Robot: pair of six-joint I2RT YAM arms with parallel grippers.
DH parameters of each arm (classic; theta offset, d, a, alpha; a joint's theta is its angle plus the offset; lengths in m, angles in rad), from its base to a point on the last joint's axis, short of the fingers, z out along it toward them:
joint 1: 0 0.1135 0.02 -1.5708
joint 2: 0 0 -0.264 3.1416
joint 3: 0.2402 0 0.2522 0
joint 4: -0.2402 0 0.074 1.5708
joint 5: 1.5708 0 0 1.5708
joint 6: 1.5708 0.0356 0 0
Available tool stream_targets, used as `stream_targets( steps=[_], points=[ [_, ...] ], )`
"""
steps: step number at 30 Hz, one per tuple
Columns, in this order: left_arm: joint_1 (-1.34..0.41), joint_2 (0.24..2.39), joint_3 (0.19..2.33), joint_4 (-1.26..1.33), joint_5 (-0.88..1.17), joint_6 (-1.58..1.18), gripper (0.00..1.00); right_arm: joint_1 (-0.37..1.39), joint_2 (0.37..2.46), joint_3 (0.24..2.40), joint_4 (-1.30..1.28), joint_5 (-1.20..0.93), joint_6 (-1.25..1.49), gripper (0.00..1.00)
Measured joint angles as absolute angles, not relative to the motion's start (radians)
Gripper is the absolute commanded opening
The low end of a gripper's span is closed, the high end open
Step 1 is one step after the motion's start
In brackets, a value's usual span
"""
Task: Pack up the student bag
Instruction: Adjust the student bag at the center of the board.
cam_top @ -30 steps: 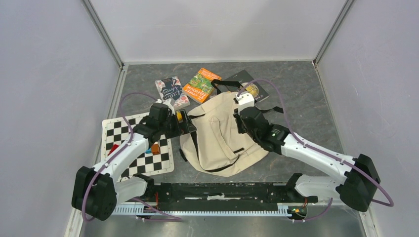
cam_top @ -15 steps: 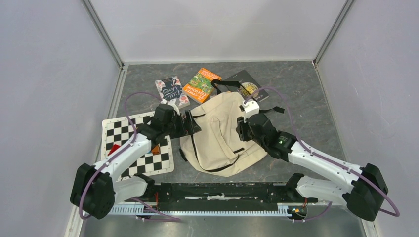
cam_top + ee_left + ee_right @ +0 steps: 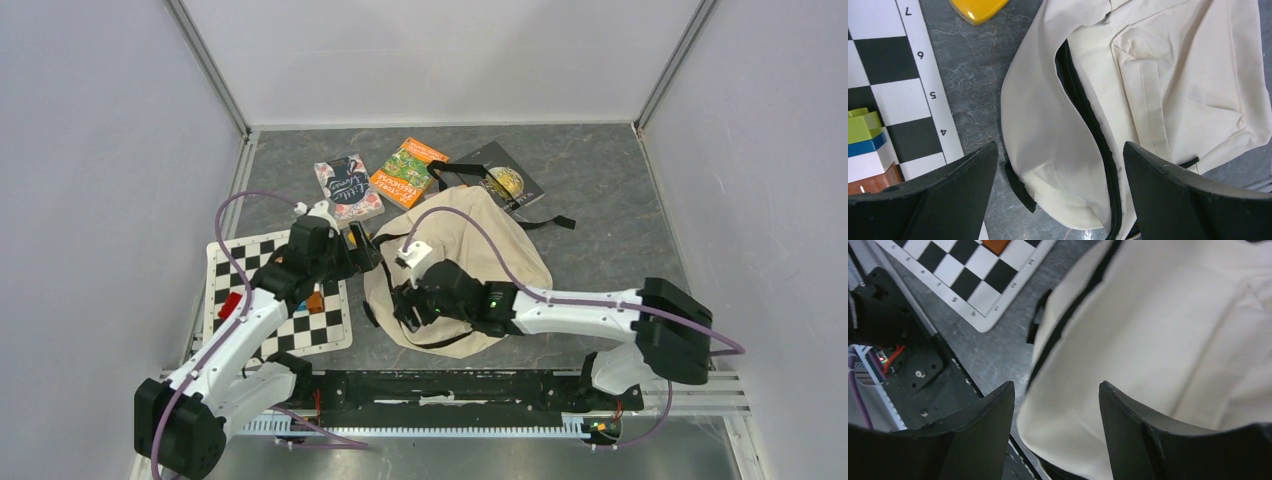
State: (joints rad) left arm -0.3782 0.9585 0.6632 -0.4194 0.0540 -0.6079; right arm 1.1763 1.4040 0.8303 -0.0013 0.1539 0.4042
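The student bag (image 3: pixel 450 245) lies flat in the middle of the grey bench (image 3: pixel 620 220), just right of the checkered mat (image 3: pixel 235 265). A black zipper curves down its left side. The left pincer (image 3: pixel 1060 147) hangs over that edge with its fingers spread wide and nothing between them. The right pincer (image 3: pixel 1055 387) hovers above the bag's near left corner, fingers apart, gripping nothing. Beyond the bag's top lie a patterned book (image 3: pixel 348 187), an orange book (image 3: pixel 408 172) and a dark book (image 3: pixel 505 172). A green block (image 3: pixel 860 125) sits on the mat.
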Motion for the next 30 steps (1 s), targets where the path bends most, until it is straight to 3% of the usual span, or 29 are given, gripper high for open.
stream_targets(
  steps=[8,12,21,30],
  points=[
    [-0.364,0.897,0.649,-0.45,0.054,-0.608,1.0,1.207,1.57,0.948,0.046,0.138,0.412,0.67],
    [-0.361,0.883,0.649,-0.471,0.054,-0.607,1.0,1.207,1.574,0.948,0.034,0.164,0.411,0.6],
    [-0.361,0.876,0.649,-0.482,0.062,-0.607,1.0,1.207,1.57,0.945,0.02,0.222,0.401,0.31],
    [-0.359,0.876,0.649,-0.483,0.093,-0.597,1.0,1.207,1.534,0.921,0.017,0.257,0.4,0.26]
  ],
)
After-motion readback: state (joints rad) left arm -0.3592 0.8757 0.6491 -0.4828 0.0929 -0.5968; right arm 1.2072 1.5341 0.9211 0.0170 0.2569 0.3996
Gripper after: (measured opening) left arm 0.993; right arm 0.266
